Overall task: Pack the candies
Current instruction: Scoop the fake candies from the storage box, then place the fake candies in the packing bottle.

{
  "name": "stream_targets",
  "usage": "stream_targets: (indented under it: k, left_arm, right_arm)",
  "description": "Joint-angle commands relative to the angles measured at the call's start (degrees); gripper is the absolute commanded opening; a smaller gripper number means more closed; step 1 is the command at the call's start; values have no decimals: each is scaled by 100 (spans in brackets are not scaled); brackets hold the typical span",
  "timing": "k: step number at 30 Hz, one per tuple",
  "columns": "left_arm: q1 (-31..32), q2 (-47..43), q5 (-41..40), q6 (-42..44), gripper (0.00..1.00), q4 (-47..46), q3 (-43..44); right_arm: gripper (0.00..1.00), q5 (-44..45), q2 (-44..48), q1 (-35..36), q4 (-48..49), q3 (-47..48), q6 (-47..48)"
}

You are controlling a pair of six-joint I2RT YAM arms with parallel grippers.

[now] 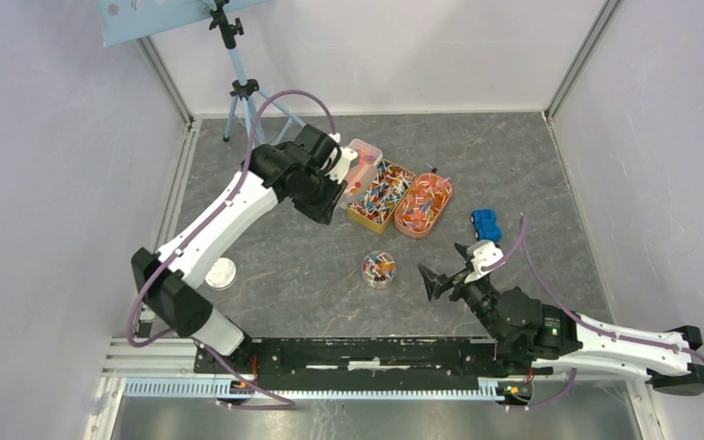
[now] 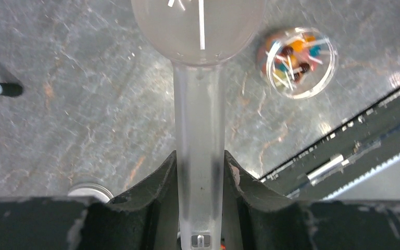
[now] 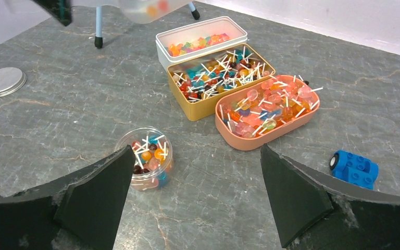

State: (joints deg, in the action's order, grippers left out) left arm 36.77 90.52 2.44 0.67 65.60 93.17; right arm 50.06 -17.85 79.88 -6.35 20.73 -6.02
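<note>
My left gripper (image 1: pixel 341 170) (image 2: pixel 200 174) is shut on the handle of a clear plastic scoop (image 2: pixel 198 104), held in the air near the white box (image 1: pixel 364 154). In the right wrist view the scoop's bowl (image 3: pixel 148 8) holds a few orange and red candies. Candies fill the white box (image 3: pixel 200 41), a gold tin (image 1: pixel 380 194) (image 3: pixel 219 75) and a pink oval tray (image 1: pixel 423 205) (image 3: pixel 265 107). A small clear jar (image 1: pixel 379 269) (image 2: pixel 297 62) (image 3: pixel 147 158) stands open, partly filled with candies. My right gripper (image 1: pixel 445 264) (image 3: pixel 198 156) is open and empty, just right of the jar.
The jar's metal lid (image 1: pixel 222 272) (image 3: pixel 1 82) lies on the table to the left. A blue toy car (image 1: pixel 486 223) (image 3: pixel 354 167) sits right of the pink tray. A tripod (image 1: pixel 243 92) stands at the back left. Walls enclose the table.
</note>
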Motion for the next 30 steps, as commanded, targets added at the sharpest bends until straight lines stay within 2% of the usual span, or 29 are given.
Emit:
stream_targets:
  k: [1, 13, 30]
  left_arm:
    - [134, -674, 463, -481, 2, 457, -357]
    - [1069, -1336, 292, -1183, 2, 1334, -896]
    - [1778, -1077, 345, -1631, 2, 1648, -1117]
  right_arm:
    - [98, 95, 32, 25, 56, 296, -239]
    - [98, 92, -64, 28, 128, 258, -325]
    - [98, 98, 321, 27, -38, 278, -365]
